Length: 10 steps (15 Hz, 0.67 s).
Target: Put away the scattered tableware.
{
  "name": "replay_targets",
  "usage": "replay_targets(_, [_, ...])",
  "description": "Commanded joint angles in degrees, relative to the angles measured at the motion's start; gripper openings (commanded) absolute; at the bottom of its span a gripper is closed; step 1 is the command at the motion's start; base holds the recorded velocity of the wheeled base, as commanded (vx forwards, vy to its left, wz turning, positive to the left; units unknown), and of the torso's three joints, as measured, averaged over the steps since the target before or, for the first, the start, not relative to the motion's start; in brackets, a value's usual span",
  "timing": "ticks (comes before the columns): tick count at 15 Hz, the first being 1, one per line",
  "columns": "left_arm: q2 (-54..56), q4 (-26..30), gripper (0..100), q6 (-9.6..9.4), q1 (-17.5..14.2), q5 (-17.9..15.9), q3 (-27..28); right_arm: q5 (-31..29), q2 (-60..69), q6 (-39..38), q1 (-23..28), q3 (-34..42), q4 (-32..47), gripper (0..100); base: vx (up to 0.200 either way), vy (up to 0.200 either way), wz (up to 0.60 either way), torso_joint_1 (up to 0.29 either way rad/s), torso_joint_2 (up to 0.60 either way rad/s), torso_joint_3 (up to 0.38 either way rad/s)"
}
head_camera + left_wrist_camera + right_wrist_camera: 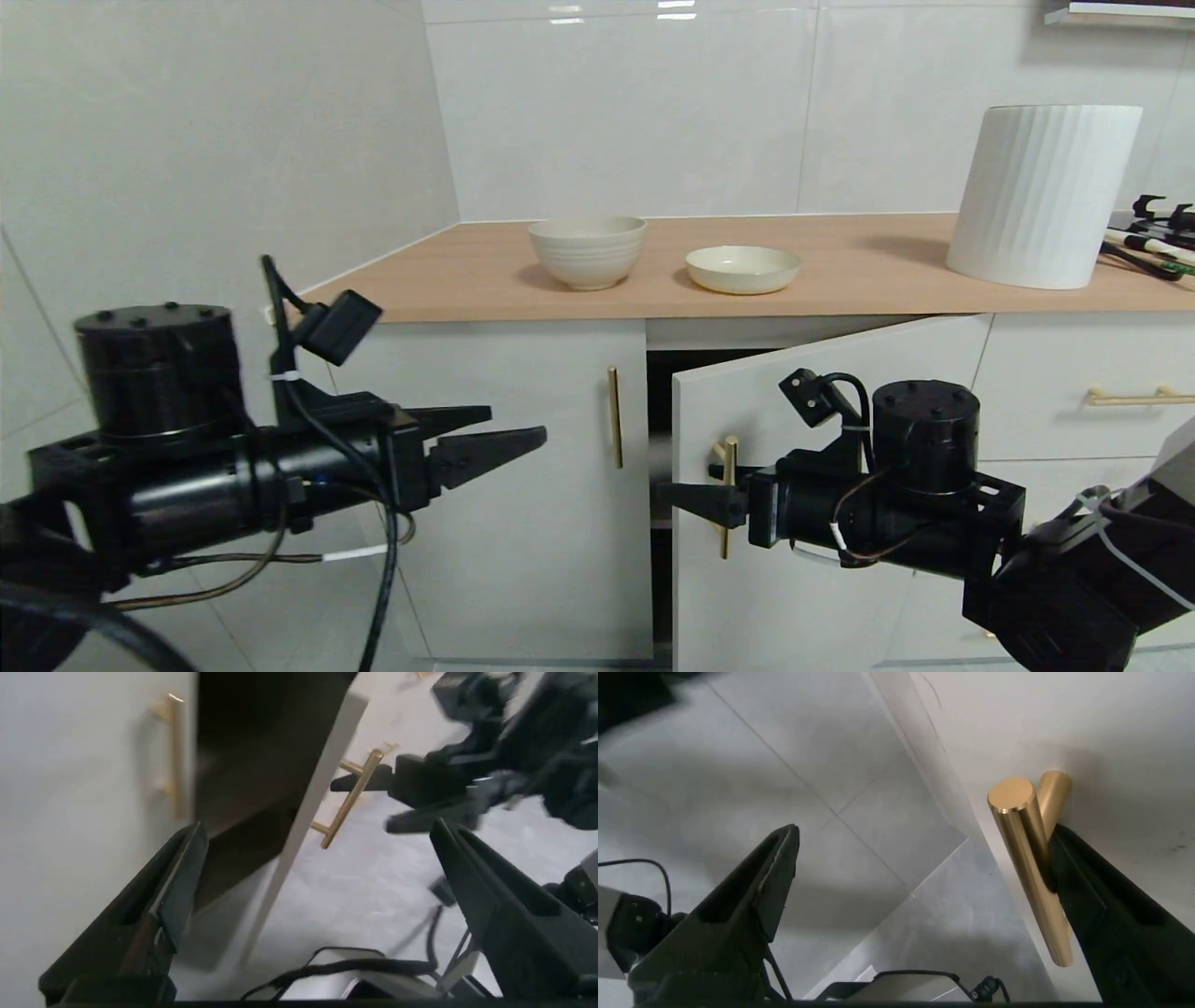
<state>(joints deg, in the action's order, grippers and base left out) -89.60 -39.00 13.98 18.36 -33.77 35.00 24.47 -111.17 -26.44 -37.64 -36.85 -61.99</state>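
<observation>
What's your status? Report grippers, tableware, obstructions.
Left gripper open, holding nothing. Right gripper open around handle of ajar door. Bowl and dish on counter, untouched. Nothing blocks them.

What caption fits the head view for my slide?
Open right gripper at the handle of the ajar door, left gripper open nearby; bowl and dish sit on the counter.

No text, label, number or sign can be read on anything in view.
</observation>
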Motion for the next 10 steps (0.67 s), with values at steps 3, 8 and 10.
replay_targets(3, [-14.29, -9.52, 100, 2.28, 2.73, 0.02, -3.01, 0.41, -0.02, -0.10, -0.24, 0.20, 0.20, 100, 0.000, 0.000, 0.00, 0.000, 0.00, 0.000])
replay_targets(8, [-21.14, -20.06, 0, 2.19, 4.84, -0.07, -4.85, 0.41, -0.19, -0.10, -0.24, 0.29, 0.29, 100, 0.000, 0.000, 0.00, 0.000, 0.00, 0.000])
replay_targets(10, [-24.66, -24.20, 0, 2.45, 5.64, 0.11, -3.45, 0.41, -0.28, -0.10, -0.24, 0.29, 0.20, 100, 0.000, 0.000, 0.00, 0.000, 0.00, 0.000])
